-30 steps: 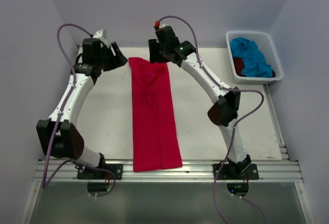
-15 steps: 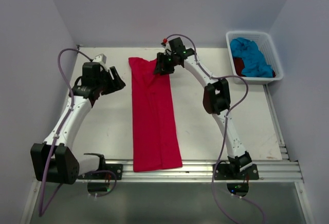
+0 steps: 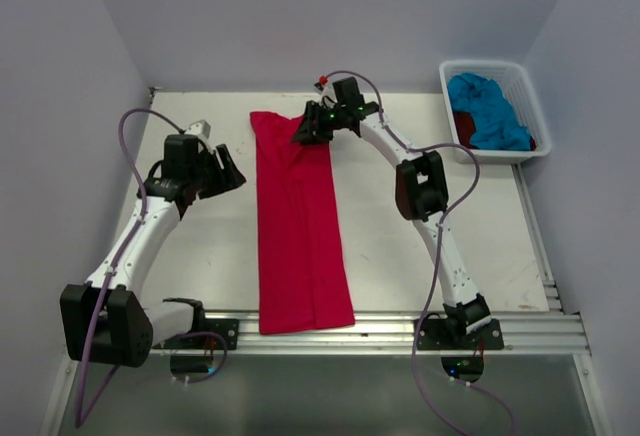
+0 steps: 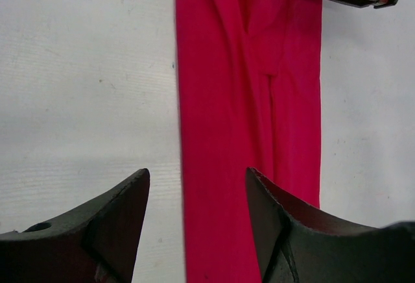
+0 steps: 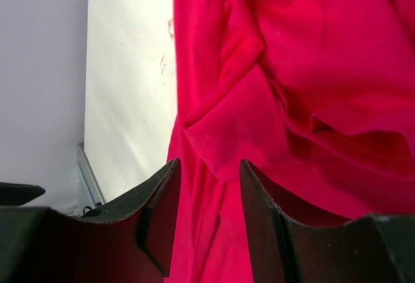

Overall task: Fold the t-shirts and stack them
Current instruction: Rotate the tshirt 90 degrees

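Note:
A bright red-pink t-shirt (image 3: pixel 300 226) lies folded into a long narrow strip down the middle of the table, rumpled at its far end. My left gripper (image 3: pixel 233 171) hovers open just left of the strip; in the left wrist view the left gripper (image 4: pixel 198 176) straddles the left edge of the shirt (image 4: pixel 249 101). My right gripper (image 3: pixel 300 136) is low over the far right corner. In the right wrist view the right gripper (image 5: pixel 209 165) is open, with a raised fold of the shirt (image 5: pixel 259 88) between the fingers. A turquoise t-shirt (image 3: pixel 490 106) and a dark red one (image 3: pixel 463 126) lie in the basket.
The white plastic basket (image 3: pixel 445 84) stands at the far right corner of the table (image 3: pixel 420 276). The near end of the red-pink strip hangs over the metal rail (image 3: pixel 400 328) at the front edge. Walls close in on the left, back and right.
The left arm has drawn its gripper nearer along the shirt's left side. The right gripper has dropped onto the shirt's far end, and its jaws have narrowed.

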